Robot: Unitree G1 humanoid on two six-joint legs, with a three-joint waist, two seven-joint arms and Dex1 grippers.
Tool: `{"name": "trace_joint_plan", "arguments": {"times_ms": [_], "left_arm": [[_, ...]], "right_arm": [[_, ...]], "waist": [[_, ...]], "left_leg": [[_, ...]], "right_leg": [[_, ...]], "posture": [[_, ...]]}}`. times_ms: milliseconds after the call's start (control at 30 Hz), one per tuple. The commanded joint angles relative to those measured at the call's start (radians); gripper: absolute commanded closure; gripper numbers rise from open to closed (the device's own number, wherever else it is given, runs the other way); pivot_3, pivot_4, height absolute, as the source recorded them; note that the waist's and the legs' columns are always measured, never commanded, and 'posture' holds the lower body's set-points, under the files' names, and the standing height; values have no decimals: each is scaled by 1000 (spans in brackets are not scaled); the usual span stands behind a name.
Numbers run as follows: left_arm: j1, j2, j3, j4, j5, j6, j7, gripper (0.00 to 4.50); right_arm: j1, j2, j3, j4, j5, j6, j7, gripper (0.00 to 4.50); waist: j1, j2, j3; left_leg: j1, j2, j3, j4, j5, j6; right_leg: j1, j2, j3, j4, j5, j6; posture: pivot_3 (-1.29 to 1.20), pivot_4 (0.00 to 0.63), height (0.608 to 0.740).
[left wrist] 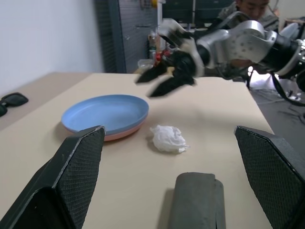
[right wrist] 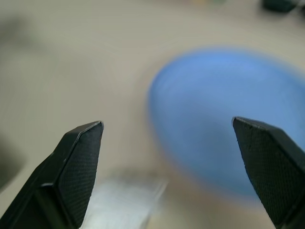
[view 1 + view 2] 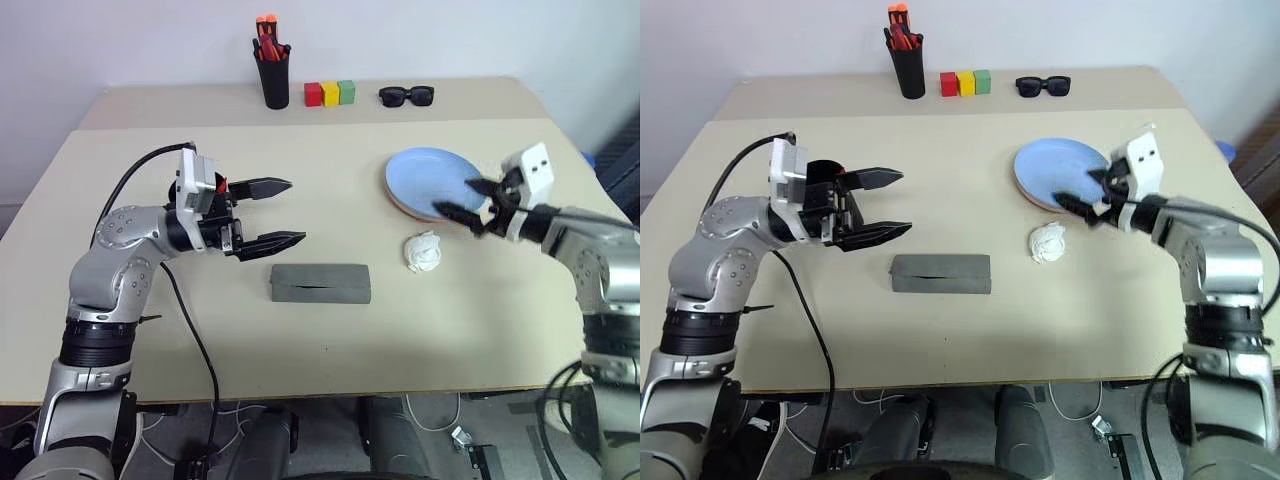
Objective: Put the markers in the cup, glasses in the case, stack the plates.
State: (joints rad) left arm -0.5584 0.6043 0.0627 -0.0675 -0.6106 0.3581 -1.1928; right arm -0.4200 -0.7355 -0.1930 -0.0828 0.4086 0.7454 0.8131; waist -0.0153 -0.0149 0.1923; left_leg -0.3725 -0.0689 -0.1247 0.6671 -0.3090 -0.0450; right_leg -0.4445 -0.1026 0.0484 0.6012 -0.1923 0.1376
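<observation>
Closest to you, the grey case (image 3: 320,283) is lying shut mid-table, long axis crosswise. Your left gripper (image 3: 283,212) is hovering just above-left, wide open, empty. Right gripper (image 3: 470,200), spread and empty, is hanging over the stacked plates (image 3: 428,181) near the right edge.

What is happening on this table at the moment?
A humanoid robot is tidying a table. The light blue plate lies stacked on the pink plate, and the right gripper hangs open at their edge, holding nothing. The left gripper hovers open above the table, just beyond the closed grey case. A crumpled white tissue lies beside the plates. At the far edge stand a pen cup, three coloured blocks and black sunglasses.
</observation>
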Motion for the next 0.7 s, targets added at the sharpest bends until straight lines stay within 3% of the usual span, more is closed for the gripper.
{"name": "trace_joint_plan", "arguments": {"times_ms": [33, 467, 567, 700], "left_arm": [[-47, 17, 25, 10, -9, -18, -20, 0], [-22, 21, 17, -14, -12, 5, -30, 0], [-5, 34, 28, -25, -16, 10, -27, 0], [9, 42, 34, -37, -24, 14, -17, 0]], "right_arm": [[46, -17, -16, -144, 56, 38, 10, 85], [39, 84, 149, 79, -103, -155, -67, 85], [37, 83, 164, 106, -110, -161, -52, 918], [36, 64, 140, 83, -81, -154, -18, 3038]], "waist": [[-2, 0, 0], [-1, 0, 0], [-3, 0, 0], [-2, 0, 0]], "left_leg": [[0, 0, 0, 0, 0, 0], [2, 0, 1, 1, 0, 0], [2, 0, 1, 1, 0, 0], [2, 0, 1, 1, 0, 0]], "right_leg": [[0, 0, 0, 0, 0, 0], [1, 0, 0, 0, 1, 0], [1, 0, 0, 0, 1, 0], [1, 0, 0, 0, 1, 0]], "posture": [[0, 150, 740], [0, 150, 740], [0, 150, 740], [0, 150, 740]]}}
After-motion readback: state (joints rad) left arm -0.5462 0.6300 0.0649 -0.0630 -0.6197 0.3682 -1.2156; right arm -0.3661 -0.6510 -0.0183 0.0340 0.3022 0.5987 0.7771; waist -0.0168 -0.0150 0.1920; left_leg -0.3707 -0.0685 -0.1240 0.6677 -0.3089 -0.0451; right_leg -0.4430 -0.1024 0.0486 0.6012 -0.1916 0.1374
